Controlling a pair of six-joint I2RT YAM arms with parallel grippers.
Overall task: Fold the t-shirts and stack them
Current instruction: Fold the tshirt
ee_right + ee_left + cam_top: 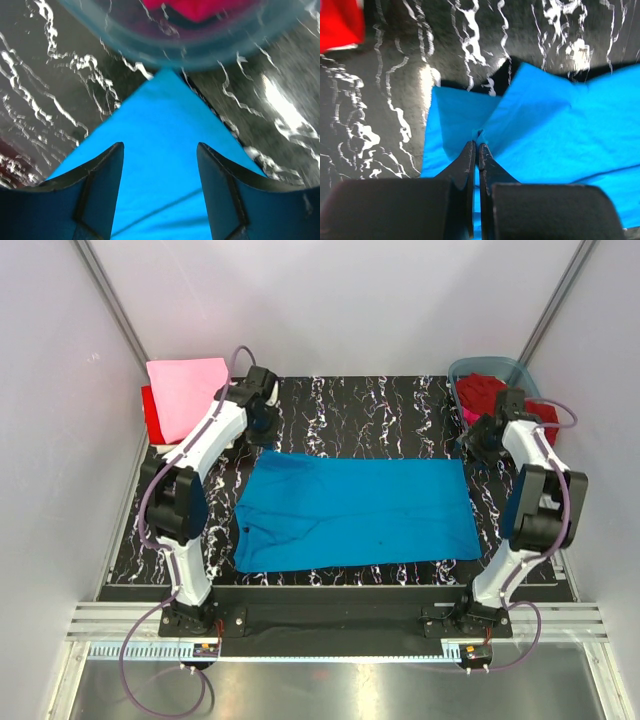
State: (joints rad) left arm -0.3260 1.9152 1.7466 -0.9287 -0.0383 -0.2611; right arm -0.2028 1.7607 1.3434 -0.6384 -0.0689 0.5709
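A turquoise t-shirt (360, 510) lies spread flat in the middle of the black marbled table. My left gripper (268, 435) is at the shirt's far left corner. In the left wrist view it (477, 145) is shut on a pinched-up fold of the turquoise t-shirt (560, 130). My right gripper (470, 445) is at the far right corner. In the right wrist view it (160, 147) is open, a finger on each side of the pointed cloth corner (162, 100). A folded pale pink t-shirt (185, 390) lies on a red one (150, 415) at the back left.
A grey-blue translucent tub (500, 368) stands at the back right, just beyond my right gripper. It holds a dark red t-shirt (482, 390) and a magenta one (200, 7). White walls close in the left and right sides.
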